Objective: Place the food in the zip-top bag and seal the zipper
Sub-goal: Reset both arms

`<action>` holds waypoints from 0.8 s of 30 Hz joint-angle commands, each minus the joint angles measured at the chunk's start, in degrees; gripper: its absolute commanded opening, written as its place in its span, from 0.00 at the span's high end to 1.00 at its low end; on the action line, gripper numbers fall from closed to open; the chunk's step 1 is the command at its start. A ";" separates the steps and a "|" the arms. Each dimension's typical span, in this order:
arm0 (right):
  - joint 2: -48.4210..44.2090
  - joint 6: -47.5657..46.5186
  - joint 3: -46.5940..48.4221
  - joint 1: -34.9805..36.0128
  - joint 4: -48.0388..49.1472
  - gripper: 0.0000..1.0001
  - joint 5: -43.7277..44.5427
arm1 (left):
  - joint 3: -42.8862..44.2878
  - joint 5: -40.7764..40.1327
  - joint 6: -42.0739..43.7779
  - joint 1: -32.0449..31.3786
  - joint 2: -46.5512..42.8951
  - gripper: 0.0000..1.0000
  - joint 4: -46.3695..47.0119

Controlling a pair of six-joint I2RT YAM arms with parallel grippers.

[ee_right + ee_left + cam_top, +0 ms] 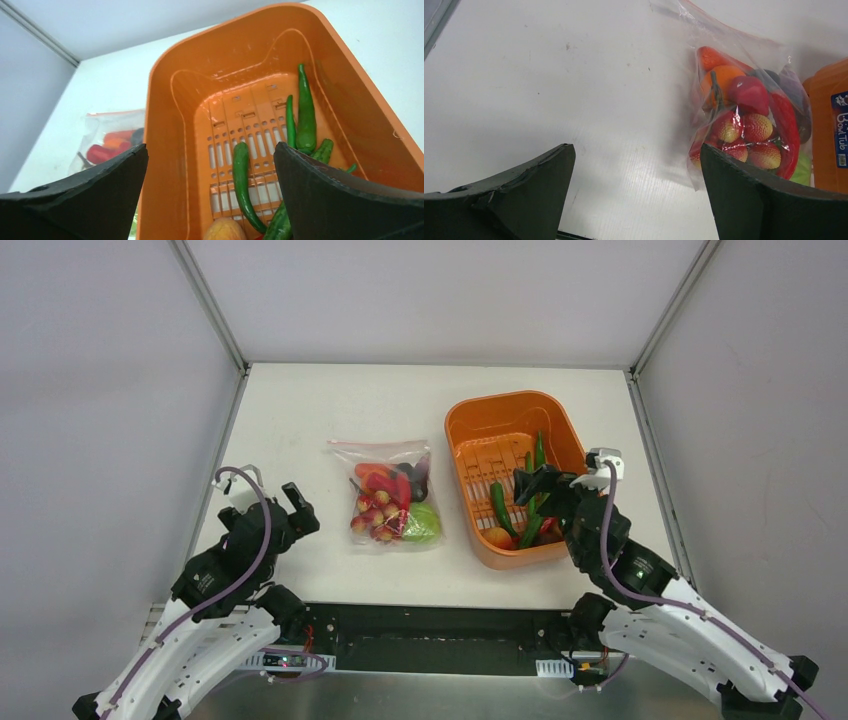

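Several green peppers [306, 115] lie partly hidden behind the right hand [211, 150].

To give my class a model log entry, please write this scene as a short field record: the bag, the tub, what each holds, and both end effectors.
zip-top bag: flat on the table, left of the orange tub
zipper: along the bag's far edge; sealed or not, cannot tell
bag contents: red-yellow fruits, orange piece, red pepper, light green piece
tub contents: green peppers, yellow-orange piece
left end effector: open, empty, left of the bag
right end effector: open, empty, over the tub
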 commanded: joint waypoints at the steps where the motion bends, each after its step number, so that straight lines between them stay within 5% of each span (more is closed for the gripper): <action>1: 3.20 0.80 2.39 -2.05 -5.29 0.00 2.70 | 2.67 0.48 2.14 0.41 1.00 0.01 0.19; 11: 5.63 6.19 5.63 -24.99 -10.85 0.00 -25.61 | 2.14 -0.18 1.48 0.41 -0.07 0.01 -0.96; 24: 1.82 3.38 2.29 -26.01 -6.06 0.00 -28.97 | 1.70 -1.67 1.30 0.41 1.16 0.01 0.10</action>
